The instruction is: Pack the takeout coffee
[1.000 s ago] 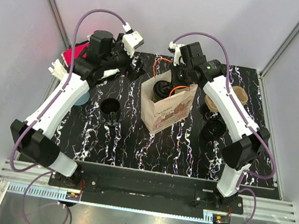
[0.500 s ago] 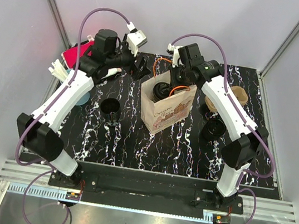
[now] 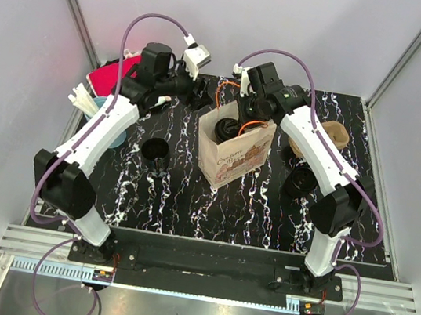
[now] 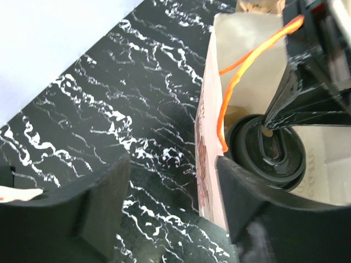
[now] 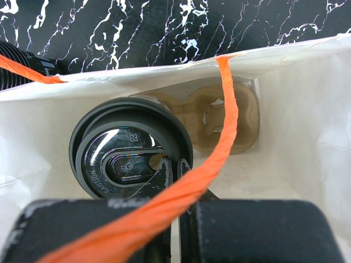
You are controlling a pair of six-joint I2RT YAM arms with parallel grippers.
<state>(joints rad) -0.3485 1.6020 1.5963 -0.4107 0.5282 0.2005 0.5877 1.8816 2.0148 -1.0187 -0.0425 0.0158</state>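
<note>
Paper bag [image 3: 231,151]: upright at mid-table, top open.
Coffee cup [image 5: 131,150], black lid: inside the bag, beside a pulp carrier [image 5: 222,118].
Right gripper [image 5: 174,169]: inside the bag, jaws closed, tips pinching the lid's rim.
Left gripper [image 4: 173,186]: jaws apart with the bag's wall seen between them, clasping nothing.

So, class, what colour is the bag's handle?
Orange. The handle shows best in the right wrist view.
</note>
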